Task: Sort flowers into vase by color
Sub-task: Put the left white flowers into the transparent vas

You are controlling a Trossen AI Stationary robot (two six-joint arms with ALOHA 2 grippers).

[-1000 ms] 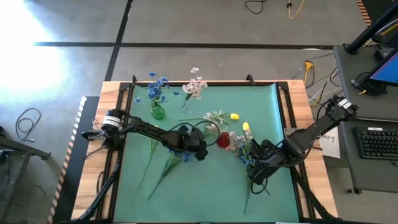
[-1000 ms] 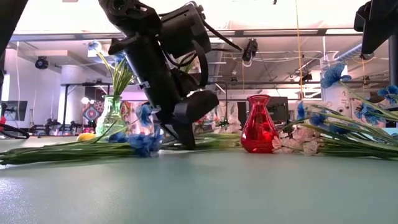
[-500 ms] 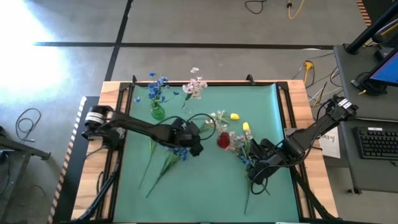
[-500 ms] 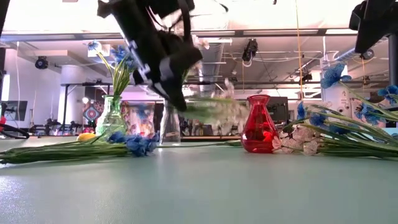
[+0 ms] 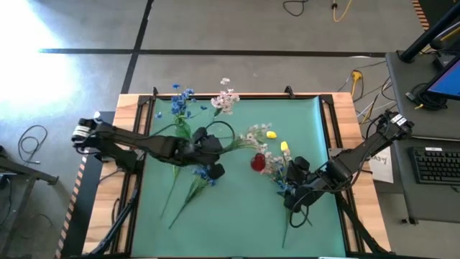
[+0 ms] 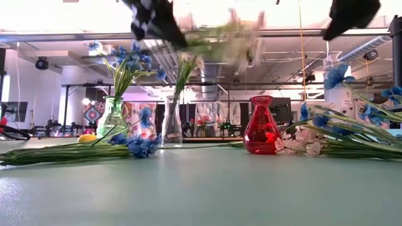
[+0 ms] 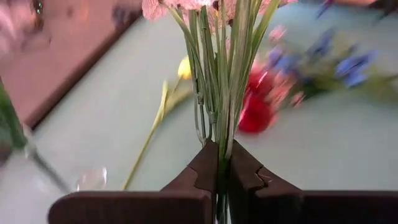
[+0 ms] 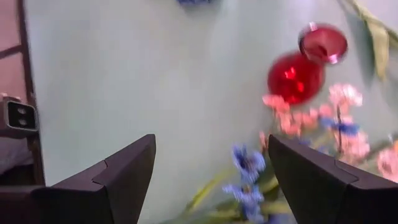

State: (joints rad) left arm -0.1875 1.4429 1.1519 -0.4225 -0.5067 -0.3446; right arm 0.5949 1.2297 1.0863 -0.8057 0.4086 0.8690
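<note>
My left gripper is above the table's middle, shut on a pale pink-white spray, which is blurred in the low view. My right gripper is open above a pile of blue and pink-white stems beside the red vase and touches nothing. The green vase holds blue blossoms, and a clear vase holds a pink-white spray. Blue stems and yellow buds lie flat on the mat. My left gripper pinches the spray's bundle of thin green stalks between its two fingers. The stalks run on past the fingertips, along the fingers, toward the table's right. The spray is lifted clear of the mat, and its blossoms are at the far end from the fingers.
The green mat is bare along its near side. Black frame rails run along the table's left and right edges. A desk with a keyboard is off to the right.
My left gripper has risen from the mat with the pink-white spray and has drawn back toward the table's left and far side. The spray, which lay near the red vase, is now lifted clear. The blue stems on the mat have stayed where they were.
</note>
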